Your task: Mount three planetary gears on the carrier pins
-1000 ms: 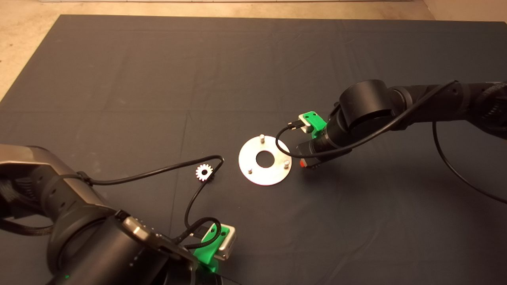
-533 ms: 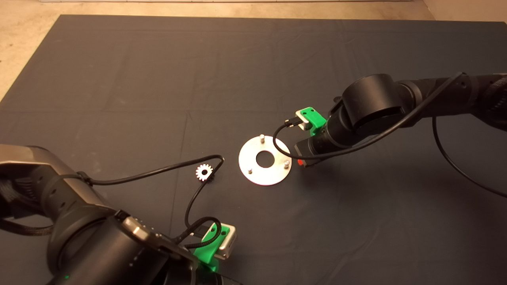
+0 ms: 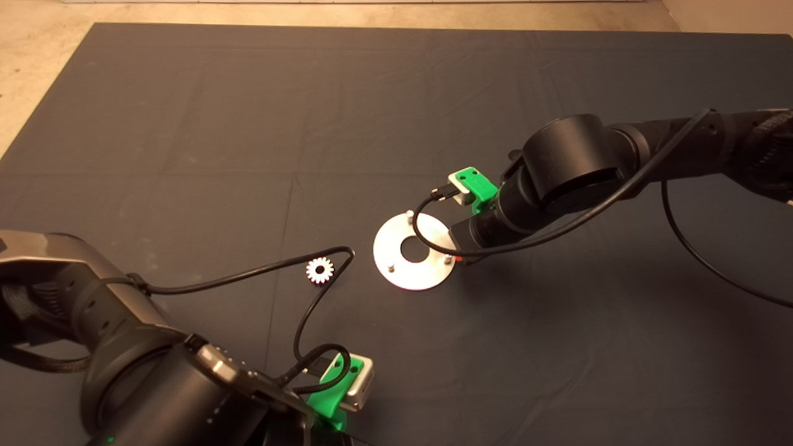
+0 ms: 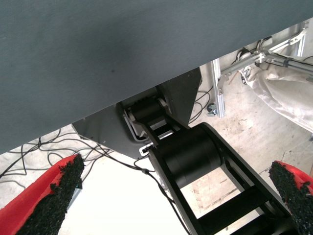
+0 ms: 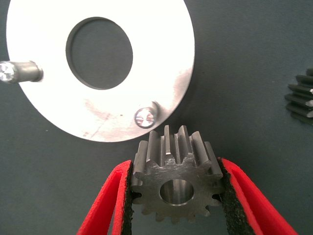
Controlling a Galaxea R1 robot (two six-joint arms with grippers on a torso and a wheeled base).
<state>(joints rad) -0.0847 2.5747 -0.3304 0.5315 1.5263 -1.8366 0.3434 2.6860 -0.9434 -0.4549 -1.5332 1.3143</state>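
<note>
In the right wrist view my right gripper point(image 5: 175, 169) is shut on a dark metal planetary gear point(image 5: 175, 183), held by its toothed rim with the centre hole facing the camera. Just beyond it lies the shiny carrier disc point(image 5: 156, 58), with one carrier pin point(image 5: 144, 116) near the gear and another point(image 5: 19, 71) at the disc's left edge. In the head view the right gripper point(image 3: 458, 255) hangs at the disc's point(image 3: 414, 275) right edge, beside a pin point(image 3: 447, 259). A second gear point(image 3: 319, 270) lies flat on the mat left of the disc. My left gripper point(image 4: 178, 169) is open and parked at the lower left.
Another gear point(image 5: 301, 98) lies on the mat beside the disc in the right wrist view. A black cable point(image 3: 248, 269) from the left arm loops close to the loose gear. The left wrist view shows the mat's edge, the robot's base and floor cables.
The right arm has moved left with its gear, from just right of the disc to over the disc's right edge. The left arm has shifted slightly.
</note>
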